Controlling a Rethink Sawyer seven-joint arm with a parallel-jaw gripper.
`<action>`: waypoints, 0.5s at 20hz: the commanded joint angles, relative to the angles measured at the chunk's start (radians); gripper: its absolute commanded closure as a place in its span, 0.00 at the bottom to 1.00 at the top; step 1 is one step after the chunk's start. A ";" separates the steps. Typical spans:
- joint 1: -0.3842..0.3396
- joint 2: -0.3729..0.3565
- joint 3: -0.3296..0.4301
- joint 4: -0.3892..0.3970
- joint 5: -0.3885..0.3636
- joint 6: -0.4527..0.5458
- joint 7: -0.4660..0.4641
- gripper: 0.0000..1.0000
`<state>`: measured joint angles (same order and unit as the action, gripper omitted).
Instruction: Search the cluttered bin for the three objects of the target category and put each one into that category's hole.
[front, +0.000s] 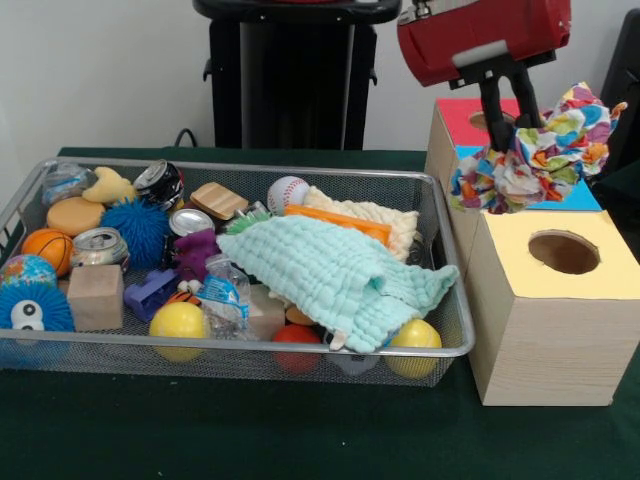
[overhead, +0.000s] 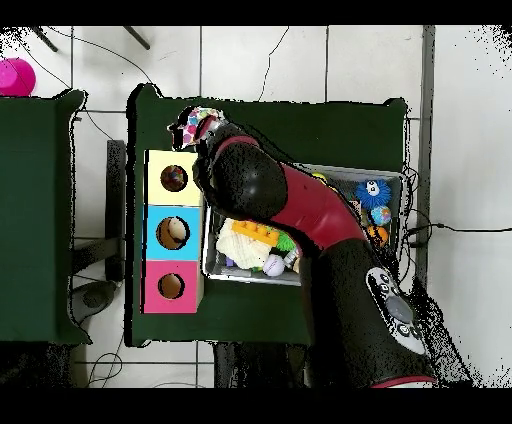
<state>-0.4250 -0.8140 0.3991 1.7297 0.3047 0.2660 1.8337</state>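
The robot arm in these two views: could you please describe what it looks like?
The arm is thick and rounded, red with black joint sections and a round white marking near its base. Its wrist is a red casing with a pale grey plate, ending in a narrow black gripper.

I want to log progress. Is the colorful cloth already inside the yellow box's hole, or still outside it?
Outside. The colorful cloth hangs bunched from the gripper, above the boxes, and the hole in the yellow top shows nothing of it.

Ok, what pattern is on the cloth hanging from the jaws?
The cloth is white with multicoloured patches: pink, yellow, blue, green. It shows best in the front view.
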 joint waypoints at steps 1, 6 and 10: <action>0.003 0.029 -0.003 0.103 0.020 -0.046 0.211 1.00; 0.008 0.024 -0.012 0.124 0.032 -0.029 0.224 1.00; 0.004 0.021 -0.002 0.140 0.033 -0.043 0.225 1.00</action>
<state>-0.4152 -0.8141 0.3990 1.7663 0.3050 0.2648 1.8337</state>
